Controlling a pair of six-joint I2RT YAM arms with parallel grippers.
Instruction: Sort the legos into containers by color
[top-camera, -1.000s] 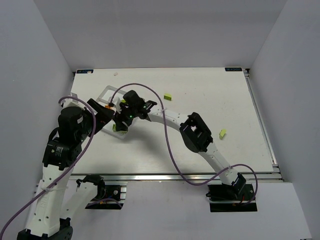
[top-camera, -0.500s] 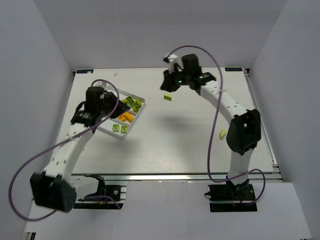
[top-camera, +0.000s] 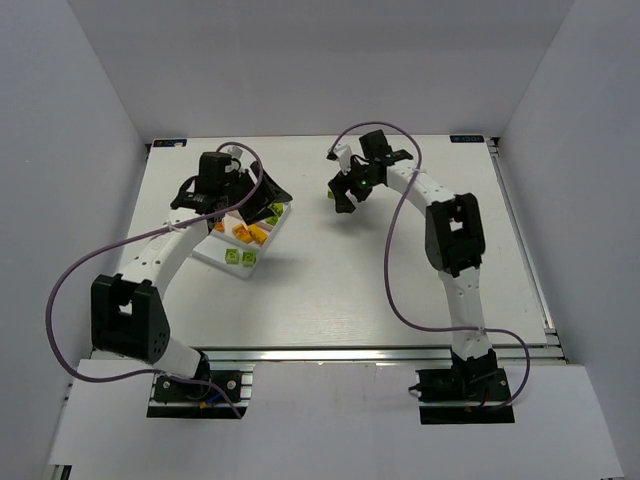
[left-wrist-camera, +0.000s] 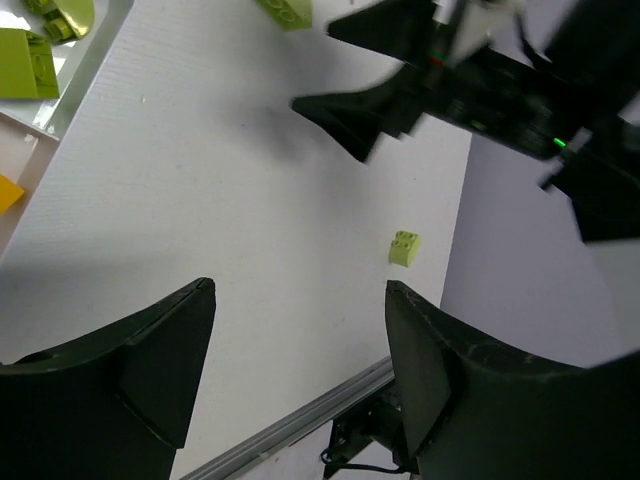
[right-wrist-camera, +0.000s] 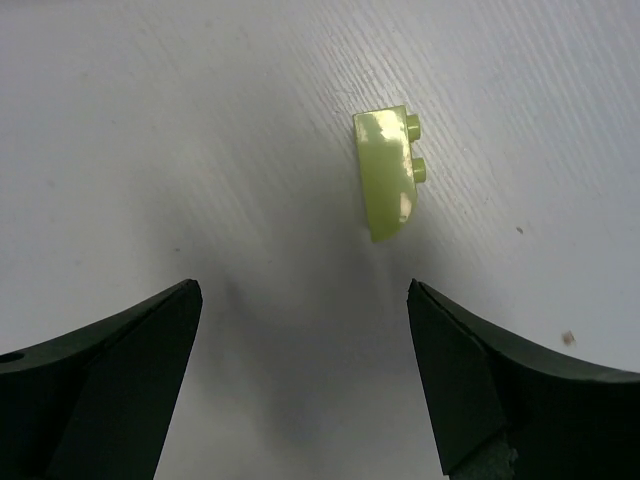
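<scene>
The clear tray (top-camera: 212, 260) lies at the table's left and holds several green bricks (top-camera: 240, 258) and orange bricks (top-camera: 252, 234). My left gripper (top-camera: 268, 193) is open and empty above the tray's far right corner; the left wrist view shows its open jaws (left-wrist-camera: 298, 290) over bare table beside the tray corner (left-wrist-camera: 88, 55). My right gripper (top-camera: 345, 197) is open and empty, just above a lime brick (right-wrist-camera: 390, 187) that lies ahead of its fingertips (right-wrist-camera: 303, 290). That brick also shows in the left wrist view (left-wrist-camera: 285, 10). Another lime brick (left-wrist-camera: 404, 248) lies alone on the table.
White walls enclose the table on three sides. An aluminium rail (top-camera: 350, 352) runs along the near edge. The right arm's cable (top-camera: 395, 280) loops over the table's middle right. My two grippers are close together at the table's far centre.
My left gripper has swung right, from the tray's left side to its far right corner. My right gripper has moved right and away from me to the lime brick near the centre back.
</scene>
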